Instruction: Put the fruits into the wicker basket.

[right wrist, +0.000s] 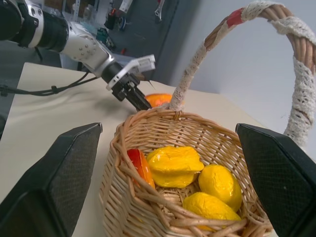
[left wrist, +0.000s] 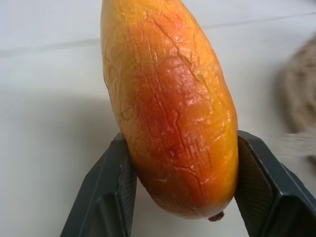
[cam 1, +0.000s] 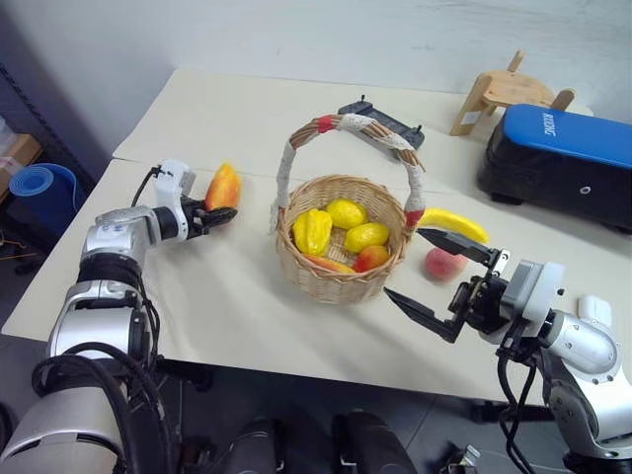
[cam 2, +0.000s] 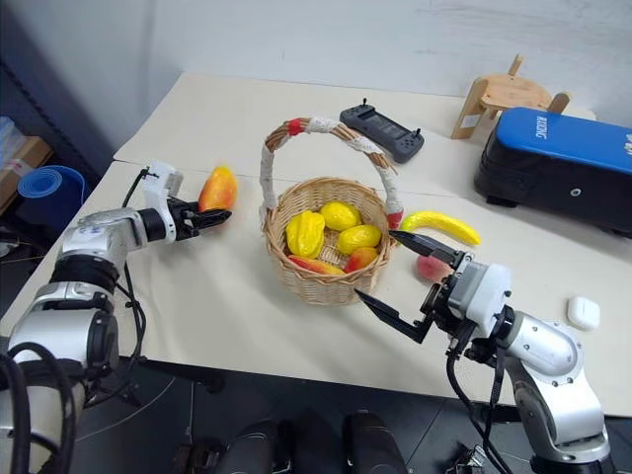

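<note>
I have the left gripper (cam 1: 219,213) clamped on the mango (cam 1: 223,185) at nine o'clock of the basket (cam 1: 341,247), ready to carry over, while my right gripper (cam 1: 441,284) waits spread wide at four o'clock.

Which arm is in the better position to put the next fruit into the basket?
Left. The left gripper is already shut on the mango, beside the wicker basket. The right gripper is open and empty.

Black controller (cam 2: 382,129), wooden stool (cam 1: 506,96), blue-topped black case (cam 1: 558,163), white case (cam 2: 583,312).
</note>
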Tool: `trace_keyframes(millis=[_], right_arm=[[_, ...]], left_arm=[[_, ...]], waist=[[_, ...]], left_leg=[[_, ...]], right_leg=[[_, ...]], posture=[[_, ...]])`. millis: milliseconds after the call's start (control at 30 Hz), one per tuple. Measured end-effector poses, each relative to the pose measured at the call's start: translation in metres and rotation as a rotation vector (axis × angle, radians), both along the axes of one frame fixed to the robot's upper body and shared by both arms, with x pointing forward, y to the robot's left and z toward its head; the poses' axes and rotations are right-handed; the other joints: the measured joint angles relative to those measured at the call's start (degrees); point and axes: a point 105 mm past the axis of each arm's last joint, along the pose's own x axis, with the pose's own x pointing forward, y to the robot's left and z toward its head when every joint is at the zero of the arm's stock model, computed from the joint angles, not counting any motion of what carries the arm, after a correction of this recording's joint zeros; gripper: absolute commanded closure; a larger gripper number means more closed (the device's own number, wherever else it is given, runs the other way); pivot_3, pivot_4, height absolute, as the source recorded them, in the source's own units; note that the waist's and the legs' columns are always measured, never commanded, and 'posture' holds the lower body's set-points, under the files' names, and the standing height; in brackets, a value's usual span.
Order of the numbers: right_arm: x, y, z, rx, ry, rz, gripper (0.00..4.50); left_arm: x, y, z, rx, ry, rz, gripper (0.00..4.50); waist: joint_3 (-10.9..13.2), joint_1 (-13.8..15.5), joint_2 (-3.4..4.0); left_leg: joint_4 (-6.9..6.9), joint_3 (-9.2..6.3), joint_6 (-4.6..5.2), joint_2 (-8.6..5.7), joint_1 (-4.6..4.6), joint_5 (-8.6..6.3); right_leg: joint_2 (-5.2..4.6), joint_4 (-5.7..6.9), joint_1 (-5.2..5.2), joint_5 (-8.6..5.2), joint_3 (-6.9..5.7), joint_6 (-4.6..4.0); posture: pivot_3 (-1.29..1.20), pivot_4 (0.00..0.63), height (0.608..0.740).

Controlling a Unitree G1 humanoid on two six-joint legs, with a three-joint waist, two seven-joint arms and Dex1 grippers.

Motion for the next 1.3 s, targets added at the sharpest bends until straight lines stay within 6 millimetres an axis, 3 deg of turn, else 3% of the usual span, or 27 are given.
trace_keyframes(millis=[100, 233, 300, 400, 533, 733, 833, 933, 1067, 1133, 1233, 1300], right_arm=[[0.001, -0.005, -0.001, -0.008, 0.002, -0.028, 0.0], [0.004, -0.033, 0.009, -0.011, -0.028, -0.16, 0.0], [0.003, -0.046, 0.009, -0.023, -0.013, -0.205, 0.0], [0.003, -0.051, 0.01, -0.02, -0.014, -0.225, 0.0], [0.006, -0.052, 0.01, -0.015, -0.006, -0.229, 0.0], [0.009, -0.047, 0.001, 0.014, 0.026, -0.217, 0.0], [0.008, -0.049, -0.006, 0.037, 0.038, -0.242, 0.0], [0.0, -0.053, -0.021, 0.049, 0.084, -0.279, 0.0], [-0.011, -0.073, -0.033, 0.065, 0.118, -0.386, 0.0], [-0.018, -0.089, -0.038, 0.069, 0.128, -0.456, 0.0], [-0.035, -0.116, -0.055, 0.039, 0.173, -0.562, 0.0], [-0.048, -0.133, -0.07, 0.034, 0.213, -0.634, 0.0]], left_arm=[[-0.03, 0.017, 0.02, 0.04, -0.103, -0.15, 2.27], [-0.091, 0.028, 0.025, 0.148, 0.053, -0.383, 2.27], [-0.108, 0.006, 0.028, 0.172, 0.085, -0.488, 2.27], [-0.125, -0.048, 0.05, 0.156, 0.007, -0.7, 2.27], [-0.111, -0.11, 0.063, 0.115, -0.042, -0.728, 2.27], [-0.084, -0.163, 0.053, 0.103, 0.05, -0.639, 2.27], [-0.066, -0.163, 0.044, 0.117, 0.052, -0.536, 1.33], [-0.07, -0.168, 0.049, 0.07, -0.012, -0.585, 0.49], [-0.087, -0.152, 0.071, 0.073, -0.236, -0.705, 0.49], [-0.095, -0.141, 0.076, 0.078, -0.264, -0.753, 0.49], [-0.106, -0.113, 0.077, 0.065, -0.289, -0.772, 0.49], [-0.11, -0.087, 0.068, 0.068, -0.304, -0.709, 0.49]], waist=[[0.0, 0.0, 0.0], [0.0, -0.1, 0.04], [0.0, 0.7, 0.05], [0.0, 1.9, 0.09], [0.0, 1.7, 0.09], [0.1, 0.3, 0.16], [0.1, 0.1, 0.18], [0.1, 0.4, 0.19], [0.1, 0.3, 0.21], [0.1, 0.2, 0.21], [0.0, 0.3, 0.29], [0.0, 0.0, 0.37]], left_leg=[[-0.02, 0.0, -0.01, -0.02, 0.0, 0.01], [-0.05, -0.14, 0.03, -0.04, 0.06, -0.02], [-0.04, -0.52, 0.08, -0.12, 0.03, -0.01], [0.01, -0.63, 0.16, -0.16, 0.03, 0.02], [0.01, -0.66, 0.23, -0.15, 0.15, 0.06], [-0.07, -0.59, 0.07, -0.04, 0.06, 0.16], [-0.09, -0.53, -0.01, -0.03, 0.07, 0.21], [-0.06, -0.44, -0.04, -0.05, -0.09, 0.23], [-0.06, -0.31, -0.05, -0.07, 0.01, 0.25], [-0.06, -0.3, -0.09, -0.05, 0.03, 0.28], [-0.1, -0.29, -0.09, -0.06, 0.09, 0.28], [-0.15, -0.26, -0.09, -0.05, 0.13, 0.28]], right_leg=[[-0.01, 0.03, 0.0, -0.01, 0.0, -0.02], [-0.05, 0.0, 0.1, -0.01, 0.06, -0.02], [-0.09, -0.08, 0.32, -0.01, 0.18, -0.01], [-0.15, -0.25, 0.61, 0.03, 0.2, 0.1], [-0.06, -0.49, 0.92, 0.1, 0.18, 0.24], [0.18, -0.5, 0.7, 0.06, 0.33, 0.28], [0.25, -0.39, 0.55, 0.06, 0.51, 0.28], [0.22, -0.18, 0.31, 0.05, 0.61, 0.28], [0.21, -0.14, 0.32, 0.05, 0.71, 0.28], [0.23, -0.07, 0.32, 0.04, 0.73, 0.26], [0.23, -0.08, 0.34, 0.0, 0.74, 0.25], [0.23, -0.1, 0.35, 0.0, 0.79, 0.25]], posture=[[0.0, 0.15, 0.74], [0.0, 0.15, 0.74], [0.0, 0.15, 0.74], [0.0, 0.15, 0.74], [0.0, 0.15, 0.74], [0.0, 0.15, 0.74], [0.0, 0.15, 0.74], [0.0, 0.15, 0.74], [0.0, 0.15, 0.74], [0.0, 0.15, 0.74], [0.0, 0.15, 0.74], [0.0, 0.15, 0.74]])
